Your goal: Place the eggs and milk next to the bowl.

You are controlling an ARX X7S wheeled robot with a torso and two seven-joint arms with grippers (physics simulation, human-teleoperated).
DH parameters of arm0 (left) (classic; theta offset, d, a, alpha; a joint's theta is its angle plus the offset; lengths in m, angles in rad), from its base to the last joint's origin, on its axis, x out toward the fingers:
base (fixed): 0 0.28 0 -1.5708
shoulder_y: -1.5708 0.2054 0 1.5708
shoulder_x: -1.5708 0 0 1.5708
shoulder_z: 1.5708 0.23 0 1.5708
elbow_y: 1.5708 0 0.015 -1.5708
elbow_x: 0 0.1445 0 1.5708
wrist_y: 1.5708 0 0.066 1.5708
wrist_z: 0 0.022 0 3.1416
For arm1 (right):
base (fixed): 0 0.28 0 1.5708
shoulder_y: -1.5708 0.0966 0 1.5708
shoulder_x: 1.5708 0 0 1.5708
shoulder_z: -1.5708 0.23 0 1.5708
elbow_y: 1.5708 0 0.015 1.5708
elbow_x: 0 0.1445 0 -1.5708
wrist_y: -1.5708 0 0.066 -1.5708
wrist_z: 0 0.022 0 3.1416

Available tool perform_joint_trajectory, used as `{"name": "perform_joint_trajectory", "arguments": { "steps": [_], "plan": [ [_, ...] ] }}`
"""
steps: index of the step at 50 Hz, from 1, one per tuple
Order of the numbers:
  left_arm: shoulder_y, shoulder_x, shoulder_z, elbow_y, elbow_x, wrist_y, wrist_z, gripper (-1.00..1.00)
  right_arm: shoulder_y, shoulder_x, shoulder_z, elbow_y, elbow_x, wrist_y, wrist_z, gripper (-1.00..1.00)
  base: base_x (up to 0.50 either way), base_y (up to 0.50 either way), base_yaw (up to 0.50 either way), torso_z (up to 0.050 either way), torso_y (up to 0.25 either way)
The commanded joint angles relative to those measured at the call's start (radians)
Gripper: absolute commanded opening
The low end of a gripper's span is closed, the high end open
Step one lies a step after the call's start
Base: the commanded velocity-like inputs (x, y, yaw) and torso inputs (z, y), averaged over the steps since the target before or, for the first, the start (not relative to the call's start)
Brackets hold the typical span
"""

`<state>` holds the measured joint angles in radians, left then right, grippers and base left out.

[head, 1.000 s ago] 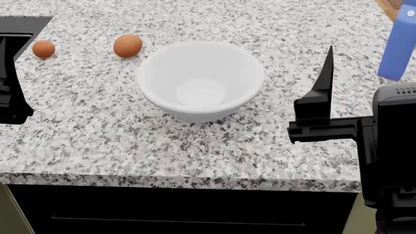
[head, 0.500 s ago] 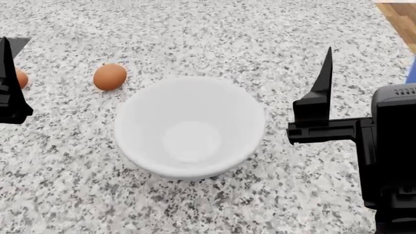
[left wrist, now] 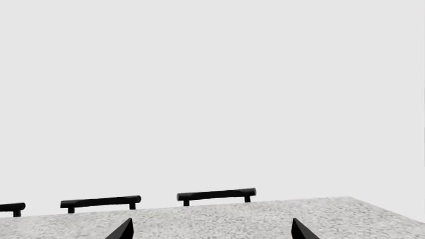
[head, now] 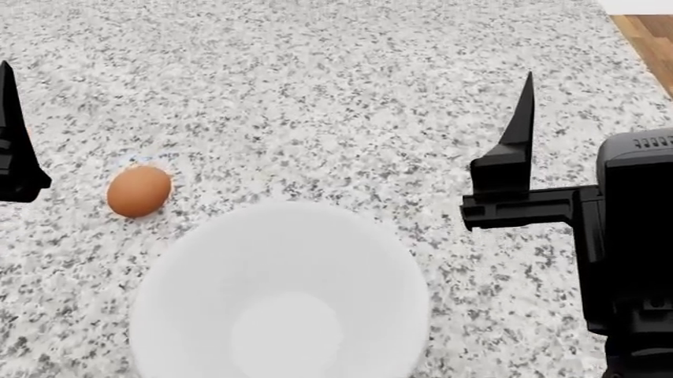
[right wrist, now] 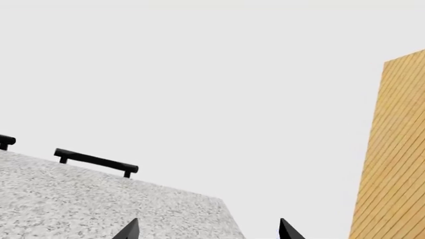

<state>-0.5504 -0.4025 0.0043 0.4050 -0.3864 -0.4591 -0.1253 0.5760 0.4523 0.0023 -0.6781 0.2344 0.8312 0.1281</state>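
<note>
In the head view the white bowl [head: 347,260] fills the lower middle, standing on the speckled granite counter [head: 315,94]. One orange-brown egg [head: 139,190] lies on the counter just beyond the bowl's left rim, apart from it. The milk is out of view. A finger [head: 17,134] of my left gripper shows at the left edge, above and left of the egg. A finger [head: 522,126] of my right gripper rises to the right of the bowl. My left gripper [left wrist: 211,232] is open and holds nothing. The right gripper [right wrist: 209,232] is likewise open and empty.
The counter's far right corner meets a wooden floor [head: 650,39]. A tall wooden panel [right wrist: 391,149] stands at the right of the right wrist view. Black bars [left wrist: 216,194] stick up past the counter's far edge; more black bars [right wrist: 96,162] show in the right wrist view.
The head view has shifted forward over the counter: bowl and near egg slid down the picture, and the farther egg and blue carton left the frame. Both arms keep their place in view.
</note>
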Motion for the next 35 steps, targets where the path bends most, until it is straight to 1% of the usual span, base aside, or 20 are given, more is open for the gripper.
{"name": "perform_joint_trajectory", "arguments": {
  "steps": [1, 11, 19, 31, 35],
  "plan": [
    [0.005, 0.016, -0.021, -0.011, 0.012, 0.012, 0.026, 1.0, -0.009, -0.015, 0.021, -0.011, -0.022, -0.002, -0.018, 1.0, 0.42, -0.03, 0.0, 0.0, 0.0],
    [0.005, 0.013, -0.014, -0.008, 0.011, 0.01, 0.026, 1.0, -0.012, -0.01, 0.017, -0.013, -0.021, -0.004, -0.018, 1.0, 0.42, -0.03, 0.0, 0.0, 0.001],
    [0.004, 0.014, -0.016, -0.01, 0.007, 0.015, 0.023, 1.0, -0.013, -0.011, 0.017, -0.006, -0.019, -0.017, -0.02, 1.0, 0.01, 0.0, 0.0, 0.0, 0.0],
    [-0.014, 0.017, -0.033, -0.001, -0.015, -0.029, -0.006, 1.0, -0.025, -0.009, 0.02, -0.009, -0.015, -0.022, -0.018, 1.0, 0.0, 0.0, 0.0, 0.0, 0.0],
    [-0.014, 0.015, -0.03, -0.004, -0.014, -0.029, -0.006, 1.0, -0.027, -0.008, 0.023, -0.013, -0.013, -0.022, -0.018, 1.0, 0.0, 0.0, 0.0, 0.0, -0.192]
  ]
}}
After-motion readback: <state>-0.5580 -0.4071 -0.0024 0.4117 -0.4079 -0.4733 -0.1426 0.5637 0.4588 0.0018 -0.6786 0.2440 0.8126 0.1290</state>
